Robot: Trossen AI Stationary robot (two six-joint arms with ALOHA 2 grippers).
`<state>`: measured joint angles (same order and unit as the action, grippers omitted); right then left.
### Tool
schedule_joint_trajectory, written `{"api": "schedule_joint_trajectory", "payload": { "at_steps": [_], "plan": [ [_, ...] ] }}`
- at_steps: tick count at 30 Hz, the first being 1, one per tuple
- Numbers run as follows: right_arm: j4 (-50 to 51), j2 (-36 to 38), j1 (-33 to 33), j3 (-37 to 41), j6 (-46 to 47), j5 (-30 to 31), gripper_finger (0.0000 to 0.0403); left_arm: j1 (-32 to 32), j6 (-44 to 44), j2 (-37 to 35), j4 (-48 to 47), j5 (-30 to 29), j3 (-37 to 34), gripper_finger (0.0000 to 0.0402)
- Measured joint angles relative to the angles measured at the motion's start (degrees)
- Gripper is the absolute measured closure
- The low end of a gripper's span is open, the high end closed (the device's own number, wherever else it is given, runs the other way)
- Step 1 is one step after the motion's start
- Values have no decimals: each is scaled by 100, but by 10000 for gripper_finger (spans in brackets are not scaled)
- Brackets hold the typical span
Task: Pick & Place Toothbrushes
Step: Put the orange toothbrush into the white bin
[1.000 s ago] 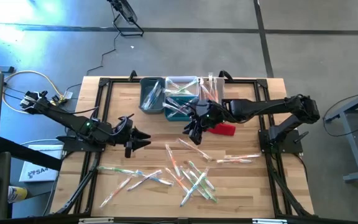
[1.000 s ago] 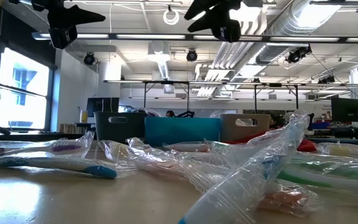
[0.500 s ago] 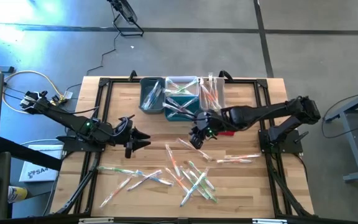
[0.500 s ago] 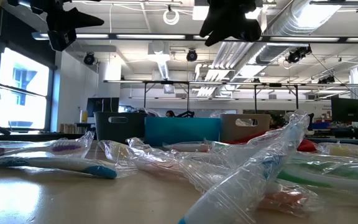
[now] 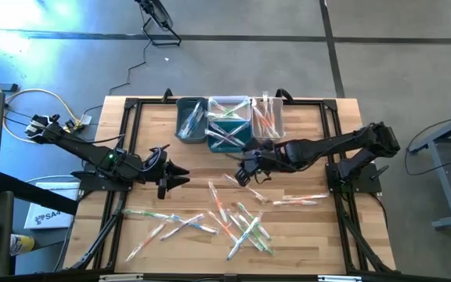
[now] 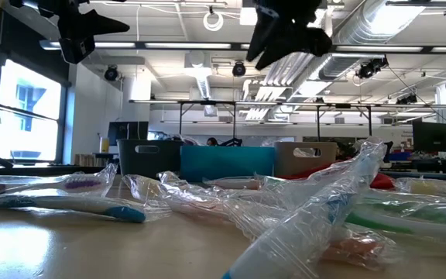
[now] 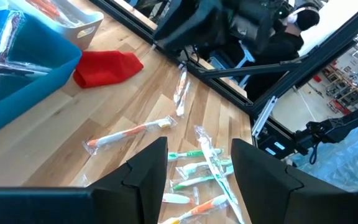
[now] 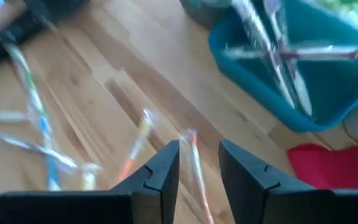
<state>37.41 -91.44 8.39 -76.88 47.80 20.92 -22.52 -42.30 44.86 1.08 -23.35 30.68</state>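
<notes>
My right end effector [image 5: 243, 174] hovers over worktop [image 5: 147, 133] centre, fingers parted, nothing held. Nearest toothbrushes [image 5: 241, 223]: orange-handled pair directly below and just ahead, long axes roughly along my reach, lying flat. Main scatter toward front edge. Teal bin [image 5: 229, 133] and red cloth [image 8: 334, 165] behind. Open room to descend. Left end effector [image 5: 174, 174] waits at left, open, empty, farther off.

High cam straight down; low cam level w/ table [image 6: 45, 248] — both wrist cams share teal bin [image 7: 17, 81].
</notes>
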Motion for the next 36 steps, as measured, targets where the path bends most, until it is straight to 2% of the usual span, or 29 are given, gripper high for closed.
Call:
{"api": "schedule_joint_trajectory", "payload": {
  "at_steps": [16,22,30,36],
  "plan": [
    [301,-1261,-62,0,-149,-856,298,0,-4,0,-123,-2,0,226],
    [305,-1764,-171,2,-149,-1693,298,0,-7,0,-125,-2,0,226],
    [241,-2195,-178,2,-110,-1998,298,0,-7,0,-123,-2,0,226],
    [236,-2340,-178,2,-110,-1976,298,0,-7,2,-126,-4,0,226]
  ]
}}
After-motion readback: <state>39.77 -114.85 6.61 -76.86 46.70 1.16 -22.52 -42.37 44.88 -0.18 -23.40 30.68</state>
